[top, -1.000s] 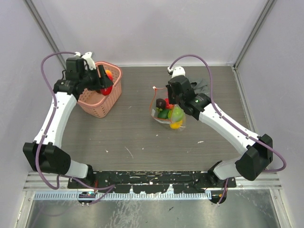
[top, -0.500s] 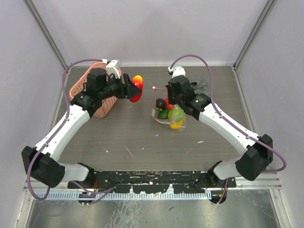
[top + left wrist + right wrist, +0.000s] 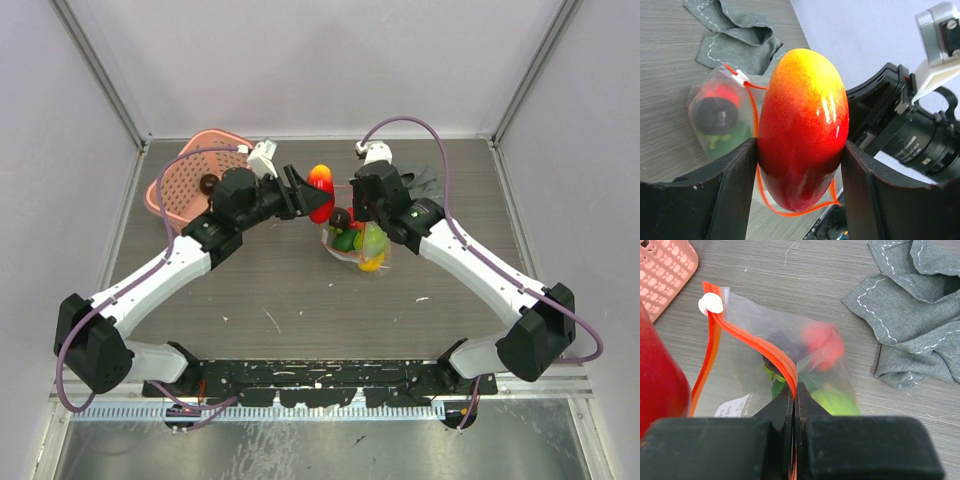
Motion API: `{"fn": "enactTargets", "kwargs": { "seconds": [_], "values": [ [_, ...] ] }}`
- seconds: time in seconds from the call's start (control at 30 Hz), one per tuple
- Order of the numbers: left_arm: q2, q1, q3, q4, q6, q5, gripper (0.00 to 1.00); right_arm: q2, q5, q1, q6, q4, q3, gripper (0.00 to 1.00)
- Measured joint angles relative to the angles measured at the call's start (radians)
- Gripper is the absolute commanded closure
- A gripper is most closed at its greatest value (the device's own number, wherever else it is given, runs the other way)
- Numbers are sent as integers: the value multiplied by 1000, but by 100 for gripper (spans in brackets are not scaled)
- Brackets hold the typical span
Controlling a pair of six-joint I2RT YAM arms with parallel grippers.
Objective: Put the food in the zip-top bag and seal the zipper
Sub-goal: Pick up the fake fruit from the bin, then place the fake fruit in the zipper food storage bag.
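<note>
My left gripper (image 3: 312, 198) is shut on a red and yellow toy mango (image 3: 320, 186), which fills the left wrist view (image 3: 802, 127) between the black fingers (image 3: 735, 195). It hangs just left of and above the clear zip-top bag (image 3: 358, 245). The bag holds several pieces of food: red, dark, green and yellow. My right gripper (image 3: 796, 390) is shut on the bag's red-orange zipper strip (image 3: 760, 347) and holds the mouth open. The white slider tab (image 3: 711, 303) sits at the strip's far end. The mango's red edge (image 3: 657, 377) shows at the left of the right wrist view.
A pink lattice basket (image 3: 190, 180) stands at the back left; a dark round piece (image 3: 208, 184) lies in it. A crumpled grey cloth (image 3: 915, 315) (image 3: 425, 178) lies right of the bag, also visible behind the right arm.
My left arm has swung right from the basket with the mango and now holds it beside the bag's mouth. The right gripper and the bag have stayed put.
</note>
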Motion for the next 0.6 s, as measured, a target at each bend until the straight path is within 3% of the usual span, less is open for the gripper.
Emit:
{"fn": "enactTargets", "kwargs": {
  "seconds": [0.23, 0.6],
  "values": [
    [41, -86, 0, 66, -74, -100, 85, -11, -13, 0, 35, 15, -16, 100],
    [98, -169, 0, 74, -76, -227, 82, -16, -30, -2, 82, 30, -46, 100]
  ]
}}
